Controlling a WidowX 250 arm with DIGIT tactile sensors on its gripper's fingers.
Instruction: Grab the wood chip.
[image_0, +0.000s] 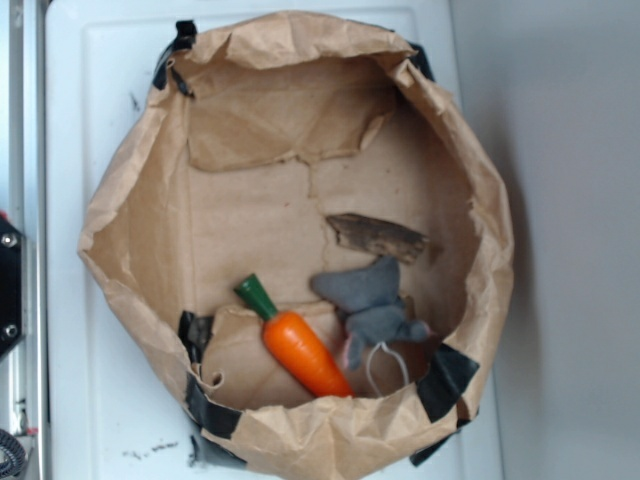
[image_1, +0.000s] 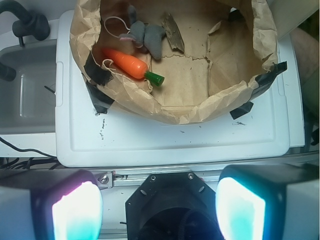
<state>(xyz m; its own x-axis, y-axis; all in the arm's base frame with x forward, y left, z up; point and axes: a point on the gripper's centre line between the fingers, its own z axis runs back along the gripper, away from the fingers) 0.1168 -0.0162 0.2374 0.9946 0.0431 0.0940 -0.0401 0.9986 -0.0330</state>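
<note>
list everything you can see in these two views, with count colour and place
wood chip: 1, dark brown, on bag floor, right of centre
toy mouse: 1, grey, below the chip, beside the carrot
toy carrot: 1, orange with green top, near the bag's lower wall
paper bag: 1, tan, rolled open, black tape at rim
plastic lid: 1, white, under the bag
gripper: 1, black, glowing pads, jaws apart, back from the bag
</note>
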